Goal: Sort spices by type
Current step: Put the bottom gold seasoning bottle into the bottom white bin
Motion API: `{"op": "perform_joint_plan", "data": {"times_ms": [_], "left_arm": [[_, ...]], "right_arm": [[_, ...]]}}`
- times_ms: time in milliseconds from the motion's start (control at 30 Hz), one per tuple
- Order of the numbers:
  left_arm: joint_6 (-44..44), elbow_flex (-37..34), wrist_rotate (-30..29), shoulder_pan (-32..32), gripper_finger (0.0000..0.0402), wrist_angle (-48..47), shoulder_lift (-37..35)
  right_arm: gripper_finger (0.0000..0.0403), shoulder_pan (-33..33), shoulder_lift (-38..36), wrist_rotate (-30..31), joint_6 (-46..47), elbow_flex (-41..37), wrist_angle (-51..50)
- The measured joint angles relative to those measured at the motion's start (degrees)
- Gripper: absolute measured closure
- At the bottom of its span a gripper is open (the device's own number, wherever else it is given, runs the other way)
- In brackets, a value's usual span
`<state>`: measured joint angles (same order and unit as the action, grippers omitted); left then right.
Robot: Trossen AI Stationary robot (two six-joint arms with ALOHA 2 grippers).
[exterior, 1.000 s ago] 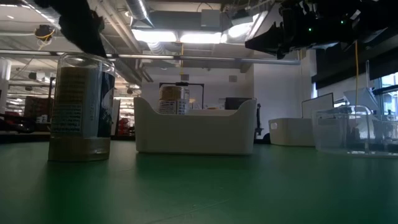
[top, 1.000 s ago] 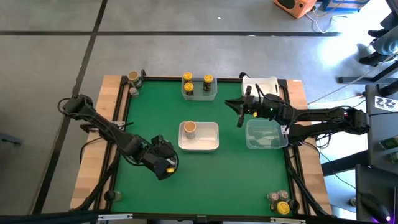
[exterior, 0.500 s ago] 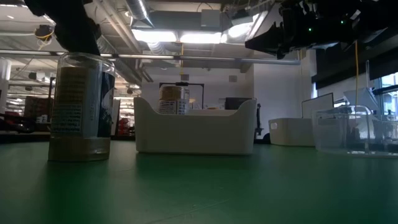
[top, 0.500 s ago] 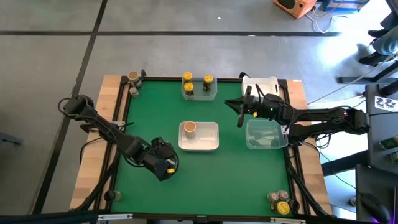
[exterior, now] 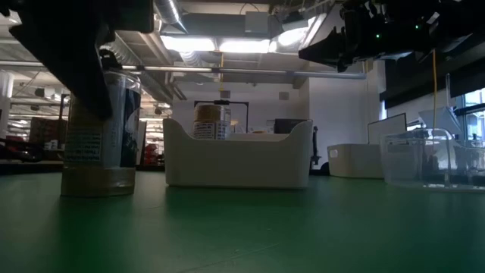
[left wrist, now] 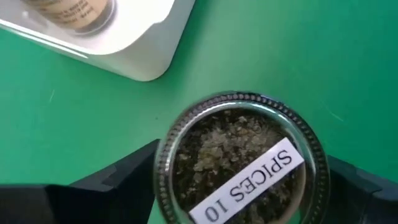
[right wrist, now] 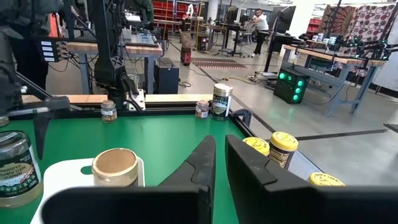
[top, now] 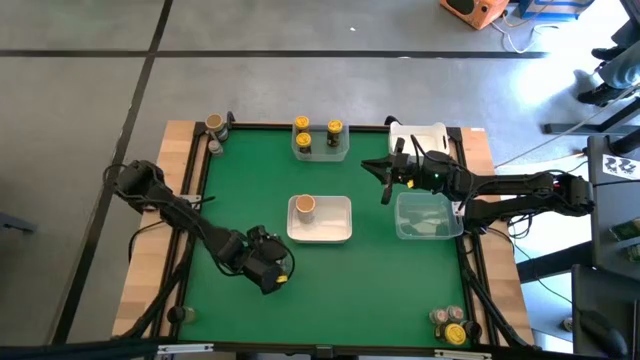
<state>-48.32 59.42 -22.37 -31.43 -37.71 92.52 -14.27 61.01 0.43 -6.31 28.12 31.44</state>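
Right now the left gripper [top: 268, 272] sits low over a glass spice jar [left wrist: 239, 160] standing upright on the green mat [top: 380, 290], just in front-left of the white tub [top: 330, 222]. Fingers [left wrist: 115, 180] are apart, one on each side of the jar, not clamped yet. Jar's long axis is vertical, straight below the wrist, so the closing move is a squeeze across its width. Left arm is far nearer than the right. Right gripper [top: 386, 188] waits with fingers together above the mat beside the clear tub [top: 428, 217], holding nothing. One tan-capped jar [top: 305, 205] stands in the white tub.
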Motion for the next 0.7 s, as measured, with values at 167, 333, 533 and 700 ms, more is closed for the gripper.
{"op": "perform_joint_plan", "data": {"times_ms": [167, 333, 533, 700], "left_arm": [[0.1, 0.0, 0.2, 0.1, 0.014, 0.6, 1.1], [0.6, 0.0, 0.1, 0.1, 0.014, 1.9, 1.2], [0.6, -0.2, -4.3, -2.6, 0.014, 2.2, -1.0], [-0.7, -0.1, -13.9, -6.7, 0.014, 2.6, -6.0]], "right_arm": [[0.0364, 0.0, 0.0, 0.0, 0.0, 0.0, 0.0], [0.0364, 0.0, 0.0, 0.0, 0.0, 0.0, 0.0], [0.0364, 0.0, 0.0, -0.4, 0.4, 0.0, 0.4], [0.0364, 0.2, 0.0, -11.4, 0.7, 0.0, 3.9]]}}
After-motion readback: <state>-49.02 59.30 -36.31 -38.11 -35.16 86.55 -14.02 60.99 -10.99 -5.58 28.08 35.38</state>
